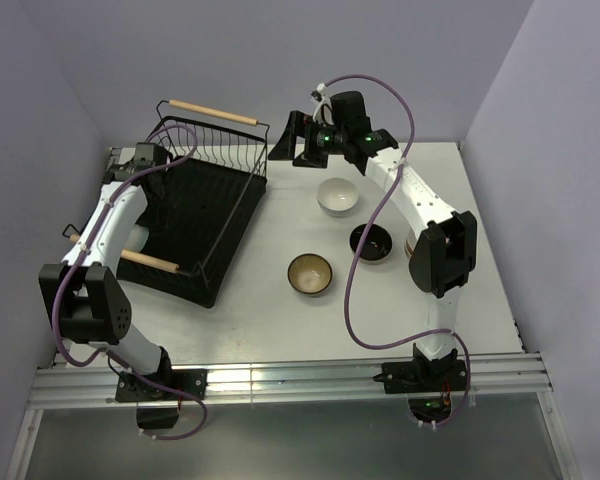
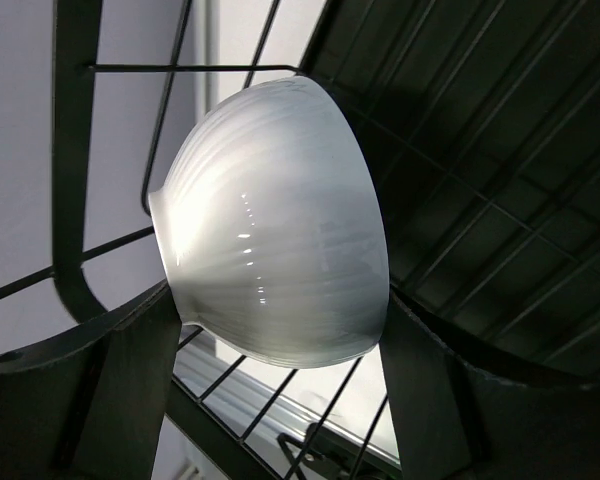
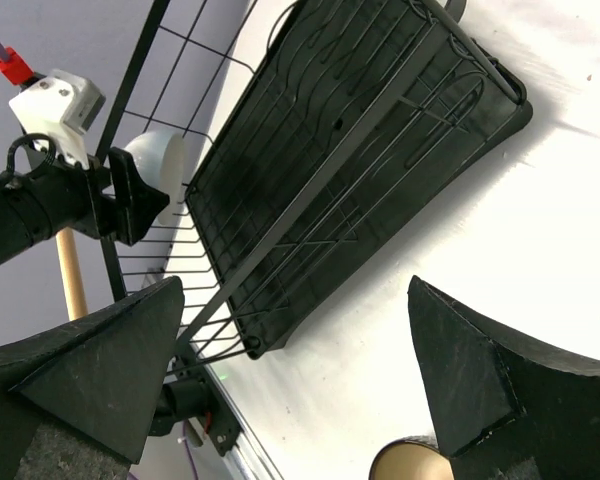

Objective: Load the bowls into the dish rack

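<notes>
Bowl (image 2: 280,220) (white) inside left hand (image 2: 280,360)

Dish rack (image 3: 310,190) wires crowding the white bowl (image 2: 275,220) in the left gripper (image 2: 280,340), rack floor apparently free, four bowls (image 1: 337,196) dotting the table (image 1: 250,320).

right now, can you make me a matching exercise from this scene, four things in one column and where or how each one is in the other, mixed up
Things
1. ribbed white bowl
2. black bowl
3. brown bowl
4. right gripper

Place or state
a. open, holding nothing
b. on the table, the bowl nearest its near edge
c. clamped in the left gripper, right by the dish rack's wires
d. on the table, just left of the bowl partly hidden by the right arm in the top view

Pairs: 1-c, 2-d, 3-b, 4-a
</notes>
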Tool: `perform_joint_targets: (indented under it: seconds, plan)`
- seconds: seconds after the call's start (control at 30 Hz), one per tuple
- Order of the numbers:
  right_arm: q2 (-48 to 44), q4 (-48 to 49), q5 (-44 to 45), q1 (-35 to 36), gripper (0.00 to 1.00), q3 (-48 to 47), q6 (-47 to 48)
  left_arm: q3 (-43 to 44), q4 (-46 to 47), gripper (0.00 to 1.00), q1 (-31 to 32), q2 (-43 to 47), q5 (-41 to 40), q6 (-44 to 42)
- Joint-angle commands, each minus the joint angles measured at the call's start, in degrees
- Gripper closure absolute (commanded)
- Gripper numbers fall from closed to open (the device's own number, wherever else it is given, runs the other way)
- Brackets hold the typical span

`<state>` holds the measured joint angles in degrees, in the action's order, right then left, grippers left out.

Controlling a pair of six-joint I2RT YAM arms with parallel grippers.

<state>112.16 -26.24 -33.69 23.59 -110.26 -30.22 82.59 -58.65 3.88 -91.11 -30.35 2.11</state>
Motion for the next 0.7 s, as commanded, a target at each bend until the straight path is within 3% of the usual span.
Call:
perform_joint_targets:
  seconds: [0.0, 0.17, 0.67]
  plan:
    - [-3.7, 1.54, -1.02, -0.3, 0.0, 0.04, -0.19, -0.06, -0.59, 1.0, 1.04, -0.9, -7.0, -1.49]
    - [-4.05, 1.45, -1.81, -0.92, 0.0, 0.66, -0.1, -0.15, -1.99, 0.99, 1.57, -2.67, -6.74, -0.97]
    - [-7.65, 4.44, -0.94, -3.12, 0.0, 6.89, 0.25, -2.51, -0.15, 0.81, 1.57, -6.97, -10.25, -0.26]
